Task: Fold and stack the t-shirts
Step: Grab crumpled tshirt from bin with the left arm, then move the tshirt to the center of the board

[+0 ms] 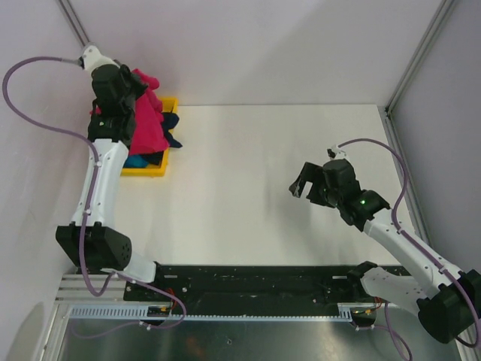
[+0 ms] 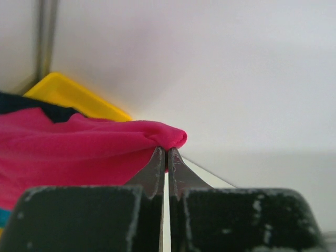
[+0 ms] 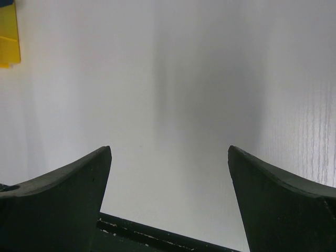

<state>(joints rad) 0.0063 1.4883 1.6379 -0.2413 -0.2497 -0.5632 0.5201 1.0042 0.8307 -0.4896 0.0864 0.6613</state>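
Observation:
My left gripper (image 1: 143, 84) is shut on the crimson-pink t-shirt (image 1: 148, 120) and holds it lifted above the yellow tray (image 1: 156, 170) at the table's far left. In the left wrist view the fingertips (image 2: 159, 157) pinch a bunched fold of the pink shirt (image 2: 79, 147). The dark navy shirt (image 1: 171, 122) and the teal-blue shirt (image 1: 143, 159) lie in the tray under it. My right gripper (image 1: 304, 180) is open and empty, hovering over the bare table at the right; its fingers (image 3: 79, 189) stand wide apart.
The white table (image 1: 248, 188) lies between the arms. White walls and metal frame posts (image 1: 409, 75) enclose the back and sides. The black base rail (image 1: 255, 278) runs along the near edge. A corner of the tray (image 3: 9, 31) shows in the right wrist view.

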